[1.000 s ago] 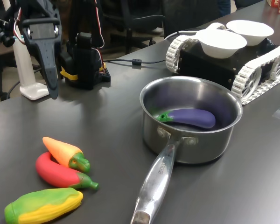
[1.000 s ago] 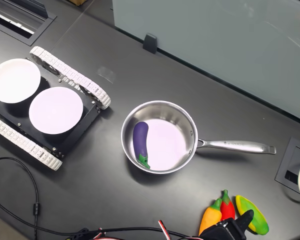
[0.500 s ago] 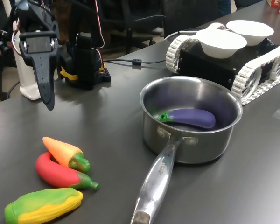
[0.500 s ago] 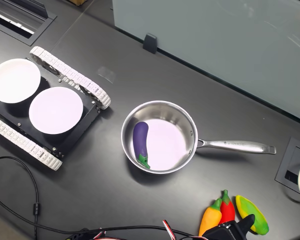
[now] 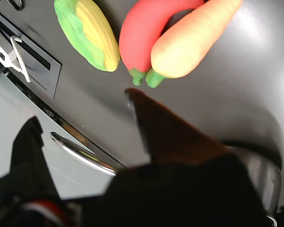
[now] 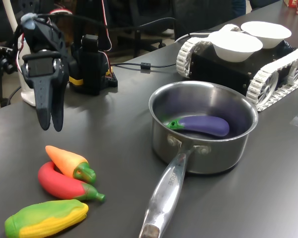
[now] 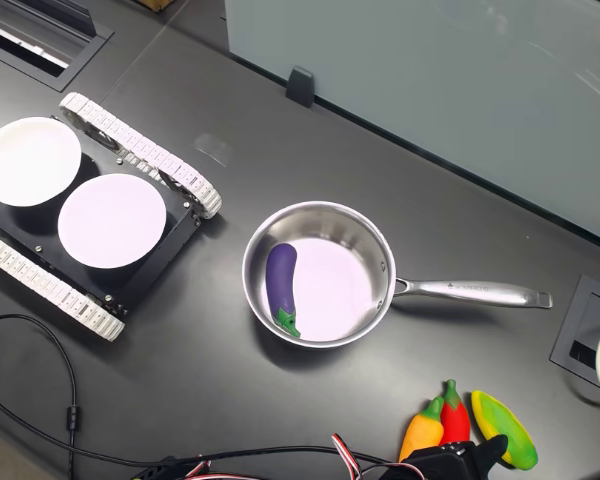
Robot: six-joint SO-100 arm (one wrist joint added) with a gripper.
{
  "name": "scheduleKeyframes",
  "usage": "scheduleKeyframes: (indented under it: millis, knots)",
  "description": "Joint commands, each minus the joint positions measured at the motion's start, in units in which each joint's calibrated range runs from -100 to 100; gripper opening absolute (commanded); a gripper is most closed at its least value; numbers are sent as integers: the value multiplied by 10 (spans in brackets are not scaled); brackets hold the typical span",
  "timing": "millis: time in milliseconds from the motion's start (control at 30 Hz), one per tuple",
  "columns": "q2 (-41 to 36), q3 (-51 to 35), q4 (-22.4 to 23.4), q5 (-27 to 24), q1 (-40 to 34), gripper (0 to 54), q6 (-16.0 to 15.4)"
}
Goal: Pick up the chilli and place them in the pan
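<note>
Approach step: the gripper (image 6: 50, 124), open and empty, hangs above the chilli (image 6: 64, 184) lower left, so it must drop before carrying it to the pan (image 6: 203, 130).

Shiny steel, glossy toys, matt dark tabletop

The pan (image 6: 203, 130) is polished stainless steel, mirror-bright on its riveted handle. The chilli (image 6: 64, 184), eggplant (image 6: 201, 125), corn toy (image 6: 45, 218) and carrot-like toy (image 6: 69, 161) look like smooth, glossy plastic. The tabletop (image 6: 114, 134) is smooth, dark, faintly sheened. The gripper (image 6: 49, 124) is matt black plastic.
</note>
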Motion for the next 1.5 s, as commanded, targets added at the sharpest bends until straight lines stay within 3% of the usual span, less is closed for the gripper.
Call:
scheduleKeyframes:
  millis: [0, 733, 1133, 1467]
  knots:
    - [-28, -8, -36, -19, -10, 307, 8]
    - [-44, 77, -92, -108, 2, 334, 13]
    - [-51, 128, -136, -128, 15, 350, 13]
    - [-53, 132, -143, -127, 13, 364, 12]
